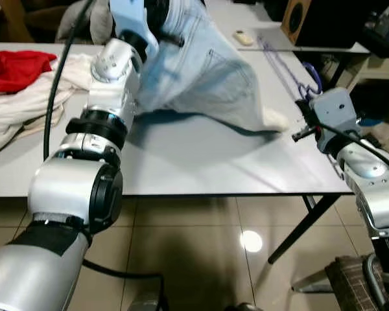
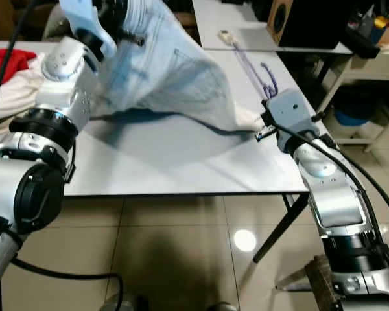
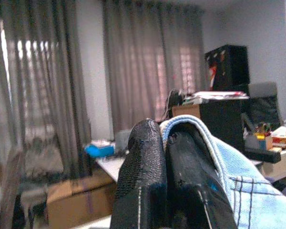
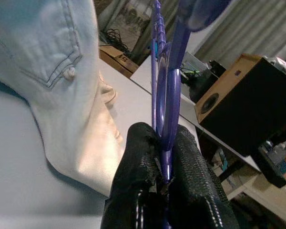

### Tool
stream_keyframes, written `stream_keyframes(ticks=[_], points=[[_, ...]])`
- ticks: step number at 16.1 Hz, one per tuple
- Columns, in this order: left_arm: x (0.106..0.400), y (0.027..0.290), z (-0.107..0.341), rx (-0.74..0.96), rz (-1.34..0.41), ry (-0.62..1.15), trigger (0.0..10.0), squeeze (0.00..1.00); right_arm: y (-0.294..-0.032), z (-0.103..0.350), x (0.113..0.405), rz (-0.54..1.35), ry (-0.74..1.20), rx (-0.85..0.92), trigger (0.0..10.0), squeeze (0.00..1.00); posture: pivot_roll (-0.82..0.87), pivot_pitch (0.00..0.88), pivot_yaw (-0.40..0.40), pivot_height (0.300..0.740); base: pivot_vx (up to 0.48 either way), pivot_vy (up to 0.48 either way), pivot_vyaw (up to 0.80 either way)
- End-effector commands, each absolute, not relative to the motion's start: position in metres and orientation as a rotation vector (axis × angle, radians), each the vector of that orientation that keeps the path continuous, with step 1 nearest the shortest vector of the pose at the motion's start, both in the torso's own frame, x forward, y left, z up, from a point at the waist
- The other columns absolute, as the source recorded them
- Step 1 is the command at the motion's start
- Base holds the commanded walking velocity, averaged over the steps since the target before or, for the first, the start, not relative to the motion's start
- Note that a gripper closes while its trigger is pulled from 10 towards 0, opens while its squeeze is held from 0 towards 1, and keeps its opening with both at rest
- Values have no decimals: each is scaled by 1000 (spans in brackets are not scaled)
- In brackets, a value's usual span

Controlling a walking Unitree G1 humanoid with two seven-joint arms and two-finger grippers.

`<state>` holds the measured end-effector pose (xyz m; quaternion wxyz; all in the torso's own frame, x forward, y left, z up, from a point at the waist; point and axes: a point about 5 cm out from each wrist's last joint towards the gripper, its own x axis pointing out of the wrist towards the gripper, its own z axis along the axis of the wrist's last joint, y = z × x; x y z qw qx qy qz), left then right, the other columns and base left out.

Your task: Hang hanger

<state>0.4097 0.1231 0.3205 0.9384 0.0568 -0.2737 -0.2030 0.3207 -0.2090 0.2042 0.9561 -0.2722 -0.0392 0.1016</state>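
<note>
My left gripper [image 3: 164,131] is raised above the far side of the grey table [image 1: 201,162]. It is shut on the edge of a light blue denim garment [image 1: 201,71], whose lower part drapes down onto the tabletop. A purple hanger [image 1: 292,74] lies along the table's right side. At the right edge of the table my right gripper [image 4: 164,138] is shut on the hanger's [image 4: 164,86] thin bar. The garment's pale hem [image 4: 86,143] lies just beside that gripper.
A red cloth [image 1: 16,68] and a cream cloth [image 1: 26,103] lie at the table's left end. A remote [image 1: 243,37] rests on a second table behind, with a wooden speaker [image 1: 298,19] at the back right. Tiled floor [image 1: 201,246] lies in front.
</note>
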Motion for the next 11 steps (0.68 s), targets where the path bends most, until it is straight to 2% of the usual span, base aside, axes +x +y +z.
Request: stream_keyframes(ticks=[1,4,7,9,10,11], points=[[406,120,312,178,-454,-582,10000,0,-206,197,313,275,-55,-563,10000,0,23,14,-23,740,0,0,0],[394,113,258,285,-569,-513,10000,0,-215,185,291,316,15,-565,10000,0,3,26,-4,740,0,0,0],[374,133,180,354,-751,-237,10000,0,-229,192,284,226,-16,-465,10000,0,-18,39,18,740,0,0,0],[368,146,160,441,-810,-112,10000,0,-225,195,284,269,-39,-431,10000,0,-12,40,12,740,0,0,0],[367,164,152,543,-792,-11,10000,1000,-213,201,286,345,-73,-386,10000,0,3,37,0,740,0,0,0],[366,168,153,568,-788,-8,10000,1000,-209,203,286,373,-83,-373,10000,0,3,37,0,740,0,0,0]])
